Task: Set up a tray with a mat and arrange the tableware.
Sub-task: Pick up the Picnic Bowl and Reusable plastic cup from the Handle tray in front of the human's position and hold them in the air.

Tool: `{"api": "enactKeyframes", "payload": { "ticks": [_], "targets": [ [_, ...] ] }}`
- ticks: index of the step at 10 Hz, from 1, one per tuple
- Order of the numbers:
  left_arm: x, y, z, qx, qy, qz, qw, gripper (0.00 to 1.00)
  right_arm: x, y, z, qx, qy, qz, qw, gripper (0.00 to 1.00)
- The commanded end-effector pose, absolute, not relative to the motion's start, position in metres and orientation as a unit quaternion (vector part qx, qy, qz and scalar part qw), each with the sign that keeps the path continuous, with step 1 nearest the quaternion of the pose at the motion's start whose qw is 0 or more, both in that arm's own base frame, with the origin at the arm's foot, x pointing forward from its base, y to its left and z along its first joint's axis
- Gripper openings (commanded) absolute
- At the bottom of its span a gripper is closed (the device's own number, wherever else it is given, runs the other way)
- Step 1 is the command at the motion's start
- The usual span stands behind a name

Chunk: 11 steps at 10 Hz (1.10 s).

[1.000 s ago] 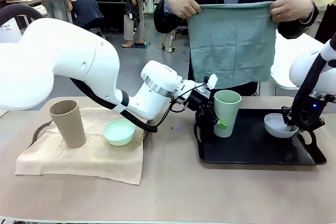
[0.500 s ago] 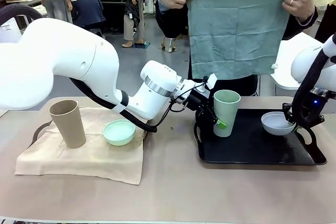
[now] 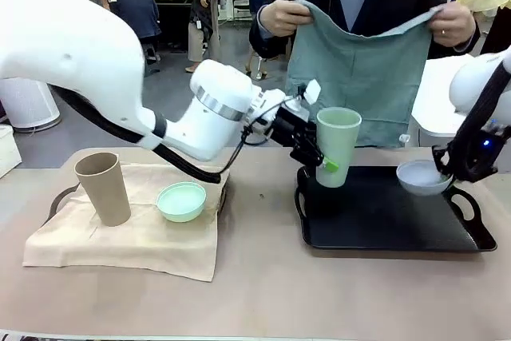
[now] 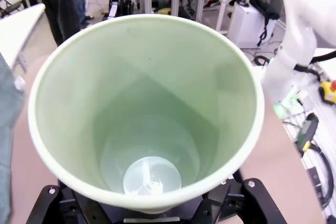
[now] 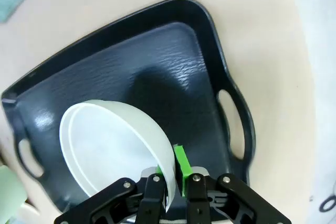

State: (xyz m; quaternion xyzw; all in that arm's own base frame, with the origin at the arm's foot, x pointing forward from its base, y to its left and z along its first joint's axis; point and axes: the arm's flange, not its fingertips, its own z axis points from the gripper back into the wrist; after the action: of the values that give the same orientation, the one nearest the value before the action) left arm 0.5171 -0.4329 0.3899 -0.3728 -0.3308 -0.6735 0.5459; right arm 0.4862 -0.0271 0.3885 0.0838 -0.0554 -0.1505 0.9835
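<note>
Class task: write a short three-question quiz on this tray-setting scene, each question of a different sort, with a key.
1. True or false: the black tray has a mat on it.
2. Which does the left gripper hold? A tan cup B pale green cup C mint bowl
3. Fill in: the right gripper pinches the rim of the white ____.

Key
1. False; it is bare, and the person holds the green cloth above.
2. B
3. bowl

Glossy white arms (image 3: 96, 61) with silver joint rings, black cables, black green-padded grippers.
</note>
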Motion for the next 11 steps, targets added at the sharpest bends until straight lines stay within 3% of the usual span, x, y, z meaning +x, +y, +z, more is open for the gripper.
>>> {"api": "enactKeyframes", "payload": {
  "ticks": [1,3,6,8,9,11],
  "targets": [
    [0.482,-0.41,0.434,-0.36,-0.338,-0.665,0.56,0.0,0.438,-0.03,0.459,0.109,-0.095,-0.115,0.983,0.0],
    [0.463,-0.416,0.475,-0.34,-0.347,-0.67,0.561,0.0,0.405,-0.03,0.516,0.105,-0.129,-0.107,0.98,0.0],
    [0.426,-0.43,0.522,-0.304,-0.36,-0.685,0.556,0.0,0.358,-0.029,0.555,0.07,-0.129,-0.108,0.983,0.0],
    [0.44,-0.431,0.517,-0.325,-0.362,-0.683,0.545,0.0,0.367,-0.038,0.539,0.068,-0.131,-0.112,0.983,0.0],
    [0.44,-0.431,0.517,-0.325,-0.362,-0.683,0.545,0.0,0.358,-0.03,0.566,0.083,-0.136,-0.101,0.982,0.0],
    [0.44,-0.431,0.517,-0.325,-0.362,-0.683,0.545,0.0,0.358,-0.03,0.566,0.083,-0.136,-0.101,0.982,0.0]
  ]
}}
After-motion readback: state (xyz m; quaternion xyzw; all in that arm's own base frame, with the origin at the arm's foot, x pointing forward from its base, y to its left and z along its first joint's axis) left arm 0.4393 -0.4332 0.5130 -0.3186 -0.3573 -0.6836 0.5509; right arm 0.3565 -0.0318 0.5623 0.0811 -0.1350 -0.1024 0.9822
